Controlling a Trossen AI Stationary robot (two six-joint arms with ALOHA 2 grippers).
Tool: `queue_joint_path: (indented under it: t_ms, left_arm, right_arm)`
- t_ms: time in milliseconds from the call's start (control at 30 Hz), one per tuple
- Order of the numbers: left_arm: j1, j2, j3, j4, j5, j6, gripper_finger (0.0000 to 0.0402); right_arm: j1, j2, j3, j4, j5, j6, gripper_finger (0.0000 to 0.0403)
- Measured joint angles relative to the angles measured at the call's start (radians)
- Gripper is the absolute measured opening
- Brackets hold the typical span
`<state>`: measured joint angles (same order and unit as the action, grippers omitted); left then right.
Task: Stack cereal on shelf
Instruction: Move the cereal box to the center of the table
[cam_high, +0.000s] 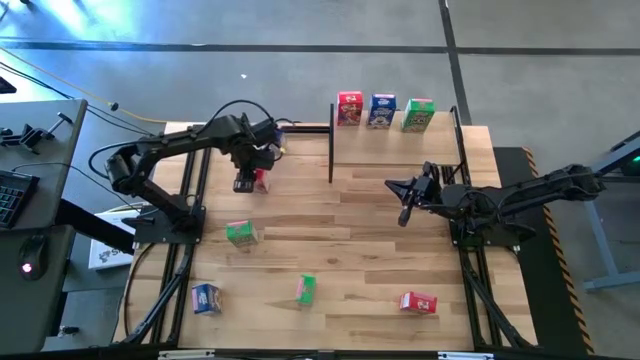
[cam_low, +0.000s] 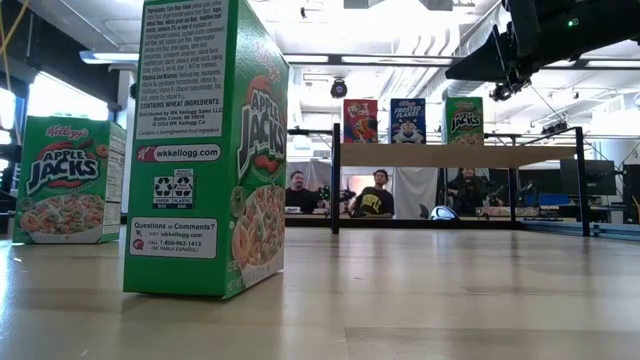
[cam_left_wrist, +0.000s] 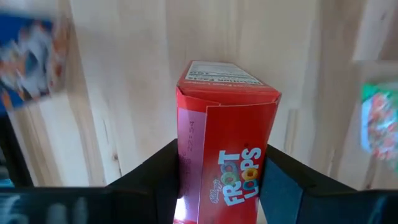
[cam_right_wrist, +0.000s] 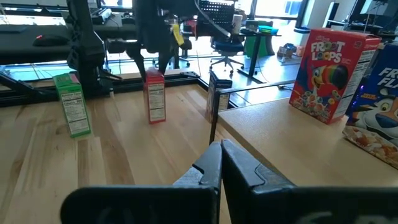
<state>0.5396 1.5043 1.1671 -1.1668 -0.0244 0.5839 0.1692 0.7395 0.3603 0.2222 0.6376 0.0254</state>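
Observation:
My left gripper (cam_high: 247, 182) is shut on a red Froot Loops box (cam_left_wrist: 227, 143) over the table's far left part. In the right wrist view the box (cam_right_wrist: 154, 96) stands upright under the gripper. My right gripper (cam_high: 405, 212) is shut and empty, hovering near the table's middle right, in front of the shelf (cam_high: 395, 150). The shelf is a light-wood board on black posts at the far edge. A red box (cam_high: 349, 108), a blue box (cam_high: 382, 110) and a green box (cam_high: 419, 114) stand upright on it in a row. My left gripper pinches the red box between its two fingers (cam_left_wrist: 155, 180), one on each opposite side, at the box's upper part (cam_left_wrist: 186, 174). The fingers come from above, pointing down. The box hangs upright below them. I cannot tell whether its lower end (cam_right_wrist: 155, 119) touches the table.
Loose on the table are a green box (cam_high: 240, 233), a blue box (cam_high: 206, 297), a second green box (cam_high: 306, 288) and a red box (cam_high: 418, 302) near the front. The low view shows two green boxes (cam_low: 205, 150) (cam_low: 65, 180) close by, and people seated beyond the table.

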Motion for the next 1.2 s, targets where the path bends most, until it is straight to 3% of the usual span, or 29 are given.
queue_joint_path:
  t_ms: [200,733,1067,1200]
  left_arm:
    - [-0.057,-0.001,0.088,0.007,0.096,-0.084,0.0163]
    - [-0.304,-0.001,0.126,0.057,0.113,-0.426,0.0162]
    - [-0.346,0.044,0.127,0.294,0.2,-0.56,0.0162]
    - [-0.34,0.093,0.153,0.31,0.223,-0.575,0.0162]
  right_arm:
    - [0.0,0.0,0.0,0.0,0.0,0.0,0.0001]
    - [0.0,0.0,0.0,0.0,-0.005,0.0,0.0001]
    - [0.0,0.0,0.0,0.016,-0.006,0.001,0.0001]
    - [0.0,0.0,0.0,0.02,-0.008,0.003,0.0001]
